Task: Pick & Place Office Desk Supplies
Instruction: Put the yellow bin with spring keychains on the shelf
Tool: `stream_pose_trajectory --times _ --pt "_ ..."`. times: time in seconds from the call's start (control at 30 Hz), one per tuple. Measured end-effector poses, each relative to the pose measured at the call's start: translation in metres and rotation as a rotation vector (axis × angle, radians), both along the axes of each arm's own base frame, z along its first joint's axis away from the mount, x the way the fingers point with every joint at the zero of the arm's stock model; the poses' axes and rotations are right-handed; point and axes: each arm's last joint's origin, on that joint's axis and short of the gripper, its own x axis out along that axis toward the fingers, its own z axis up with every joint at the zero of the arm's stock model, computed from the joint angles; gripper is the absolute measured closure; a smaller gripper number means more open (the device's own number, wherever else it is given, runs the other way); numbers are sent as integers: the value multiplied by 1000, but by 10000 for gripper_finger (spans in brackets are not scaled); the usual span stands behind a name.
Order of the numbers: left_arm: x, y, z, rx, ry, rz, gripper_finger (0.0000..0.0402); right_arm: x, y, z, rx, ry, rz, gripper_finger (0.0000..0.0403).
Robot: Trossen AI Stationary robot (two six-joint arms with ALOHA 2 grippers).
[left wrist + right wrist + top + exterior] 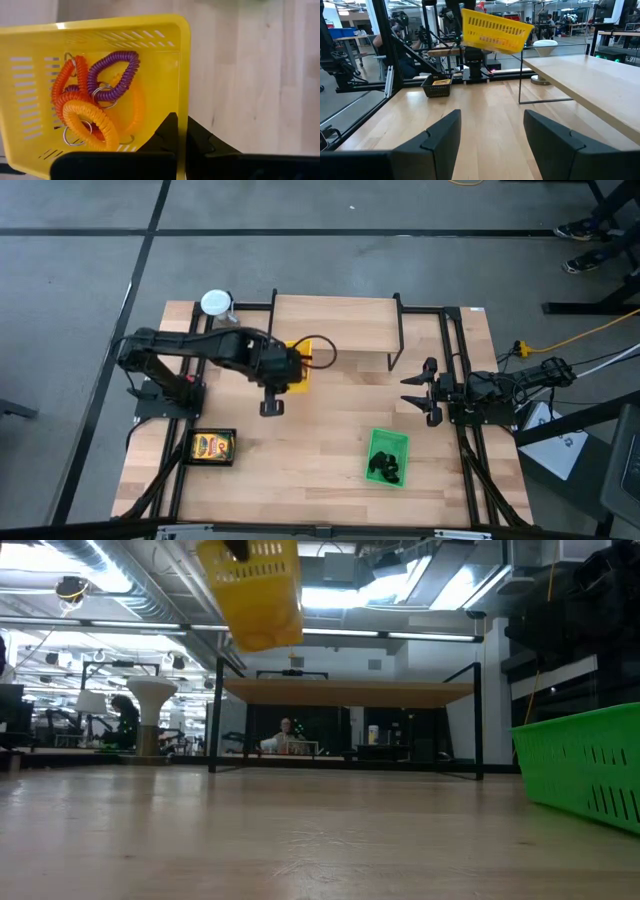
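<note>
My left gripper is over the table's middle, shut on a yellow tray that hangs in the air. The tray shows high up and tilted in the low view and the right wrist view. Purple and orange coil rings lie inside it. A black tray near the left front holds a yellow printed box. A green tray holds black clips. My right gripper waits open at the table's right side. My left gripper pinches one side wall of the yellow tray at its rim. One finger is inside the tray and the other finger is outside. The tray is lifted clear of the table and tilted.
A raised wooden shelf on a black frame spans the far middle of the table. A grey cylinder with a white round top stands at the far left corner. Bare wood lies between the black tray and the green tray.
</note>
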Motion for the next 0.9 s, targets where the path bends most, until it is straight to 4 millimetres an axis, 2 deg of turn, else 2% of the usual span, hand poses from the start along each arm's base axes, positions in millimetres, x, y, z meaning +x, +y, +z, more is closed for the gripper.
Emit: stream_pose_trajectory --times 0.27,0.5,0.67,0.77,0.9 --pt "6 23 -6 42 40 -13 398 0 0 0 0 0 0 184" --pt "27 35 -31 54 146 -89 398 0 0 0 0 0 0 184" --pt "32 46 -45 58 235 -97 398 0 0 0 0 0 0 184" --pt "30 49 -44 93 242 -79 398 0 0 0 0 0 0 184" --pt "26 47 -20 110 187 -75 398 0 0 0 0 0 0 184"
